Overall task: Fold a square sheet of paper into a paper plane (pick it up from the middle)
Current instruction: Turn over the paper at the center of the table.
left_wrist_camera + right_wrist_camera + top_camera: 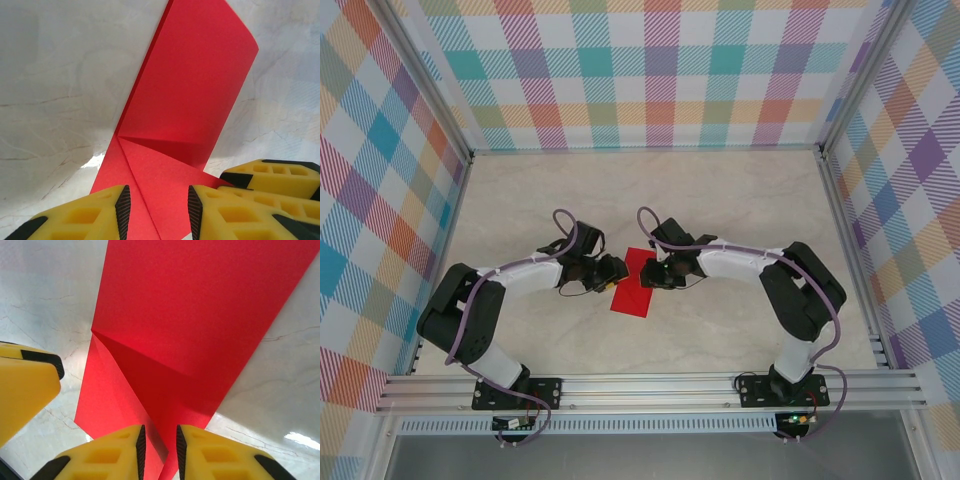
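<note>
While both arms bend inward over the middle of the tabletop, the left gripper and the right gripper face each other across the square sheet of paper. The sheet lies about midway between the left and right edges and somewhat nearer the near edge than the far one. It shows bright red, folded into a longer band with a diagonal crease and an overlapping flap at the end under the fingers. From the left wrist, the left gripper has its fingers released, standing well apart with the red paper showing in the gap between the black pads. The other arm's yellow fingers sit just beside it. From the right wrist, the right gripper has its fingers drawn close, leaving a narrow slot with the paper running into it. I cannot tell whether the pads press on the paper.
</note>
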`<state>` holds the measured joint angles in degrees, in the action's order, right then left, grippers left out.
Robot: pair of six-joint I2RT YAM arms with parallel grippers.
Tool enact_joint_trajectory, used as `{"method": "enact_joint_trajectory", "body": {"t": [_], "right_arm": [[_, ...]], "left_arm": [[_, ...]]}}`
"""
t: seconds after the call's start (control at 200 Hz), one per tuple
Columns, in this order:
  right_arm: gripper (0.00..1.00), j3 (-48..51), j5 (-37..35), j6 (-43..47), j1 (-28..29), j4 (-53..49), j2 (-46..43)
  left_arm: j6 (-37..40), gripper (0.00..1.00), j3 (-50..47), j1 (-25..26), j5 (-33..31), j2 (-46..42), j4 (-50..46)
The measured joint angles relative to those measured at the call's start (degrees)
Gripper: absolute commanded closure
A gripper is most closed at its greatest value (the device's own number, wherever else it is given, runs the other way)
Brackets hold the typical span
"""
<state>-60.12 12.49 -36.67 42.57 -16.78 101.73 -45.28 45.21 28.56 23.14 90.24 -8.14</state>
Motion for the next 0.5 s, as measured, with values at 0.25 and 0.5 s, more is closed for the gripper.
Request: {"method": "enact_joint_trajectory", "body": {"t": [0.25,0.5], "right_arm": [[0.94,0.6,0.7,-1.7,-1.2,3.0,0.1],[0.95,2.1,0.6,-3.2,-1.9,3.5,0.1]], "left_arm": [[-1.0,0.62,-1.1,0.0,2.5,0.0,3.5],[-1.6,0.62,-1.3,0.0,4.9,1.6,5.6]]}}
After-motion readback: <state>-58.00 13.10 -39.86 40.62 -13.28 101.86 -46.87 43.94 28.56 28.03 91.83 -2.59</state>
